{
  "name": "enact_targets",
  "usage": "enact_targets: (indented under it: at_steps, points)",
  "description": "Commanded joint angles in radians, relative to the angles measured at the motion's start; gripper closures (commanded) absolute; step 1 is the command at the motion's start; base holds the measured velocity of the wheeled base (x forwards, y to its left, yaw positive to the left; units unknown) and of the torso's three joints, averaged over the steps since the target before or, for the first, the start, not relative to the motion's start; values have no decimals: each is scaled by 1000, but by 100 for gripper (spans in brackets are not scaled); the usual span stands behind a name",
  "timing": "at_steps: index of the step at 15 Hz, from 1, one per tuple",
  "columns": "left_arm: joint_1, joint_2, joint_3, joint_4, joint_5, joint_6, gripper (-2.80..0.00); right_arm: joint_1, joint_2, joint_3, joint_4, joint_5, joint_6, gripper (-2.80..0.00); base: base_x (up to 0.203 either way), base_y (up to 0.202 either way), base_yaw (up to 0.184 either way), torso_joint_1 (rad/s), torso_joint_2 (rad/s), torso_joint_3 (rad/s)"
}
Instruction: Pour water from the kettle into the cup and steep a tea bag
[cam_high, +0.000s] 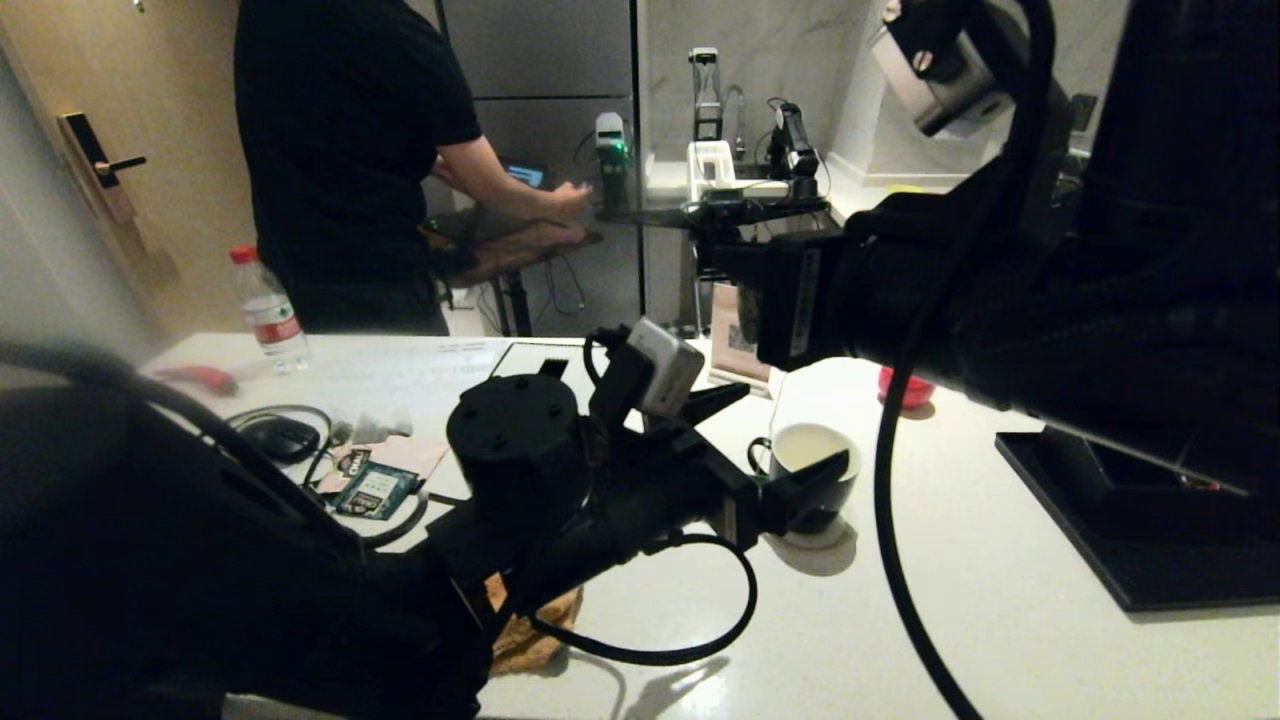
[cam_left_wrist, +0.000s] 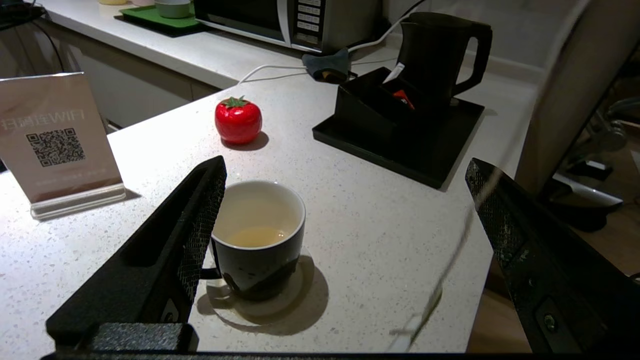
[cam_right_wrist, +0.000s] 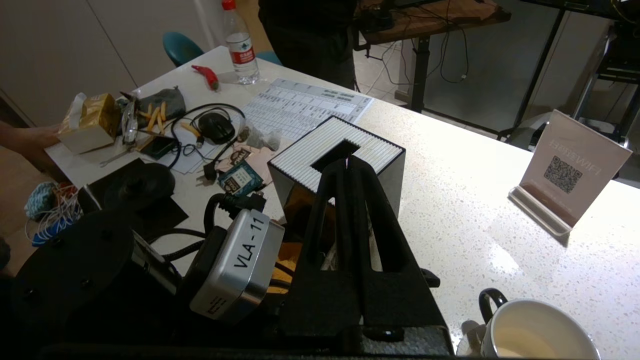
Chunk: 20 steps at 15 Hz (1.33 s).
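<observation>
Left gripper (cam_left_wrist: 345, 250) spread wide, holding nothing, hanging right by the cup (cam_left_wrist: 257, 237); one finger (cam_left_wrist: 195, 235) sits just beside the handle side, can't tell if it actually touches, the other finger well off on the far side. Right gripper (cam_right_wrist: 350, 172) pressed together, with just a tiny pale pink bit showing at the tips, too small to tell what. Up in the air above the table (cam_high: 1000, 600), tips over the slot of a tissue box (cam_right_wrist: 320, 150).

Cup: black outside, white inside, upright on a pale round coaster (cam_left_wrist: 295, 295), middle of the table. A bit of pale yellow water (cam_left_wrist: 257, 236) in the bottom. No clue about a tea bag from these shots.

Kettle (cam_left_wrist: 435, 55) upright on a black tray (cam_left_wrist: 425, 155) at the table's far right, well apart from the cup, spout toward a black holder (cam_left_wrist: 370, 112) with a red sachet poking out. Red tomato thing (cam_left_wrist: 238, 120) between cup and tray, a bit further back. WiFi sign (cam_left_wrist: 57, 145) standing further off.

Person (cam_high: 350, 160) in a black tee standing at the far left.
</observation>
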Motion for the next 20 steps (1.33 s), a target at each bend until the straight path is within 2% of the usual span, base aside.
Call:
enact_targets:
  at_steps: [1,9,10,11,18,20]
  points:
    - [0,1,11,-23,-2,-1,-280,1,2,3,-2,0,0,0,0,0,0,0,0,0]
    - [0,2,29,-55,-2,-1,-280,2,1,32,-28,-3,0,0,0,0,0,0,0,0]
    - [0,2,29,-55,-2,-1,-67,2,1,40,-30,-3,0,0,0,0,0,0,0,0]
    - [0,2,29,-55,-2,-1,0,4,-1,44,-30,-3,-1,0,0,0,0,0,0,0]
    - [2,-2,29,-55,2,1,0,4,-1,44,-30,-5,-1,0,0,0,0,0,0,0]
    - [2,-2,30,-55,25,1,0,4,-1,44,-30,-5,-1,0,0,0,0,0,0,0]
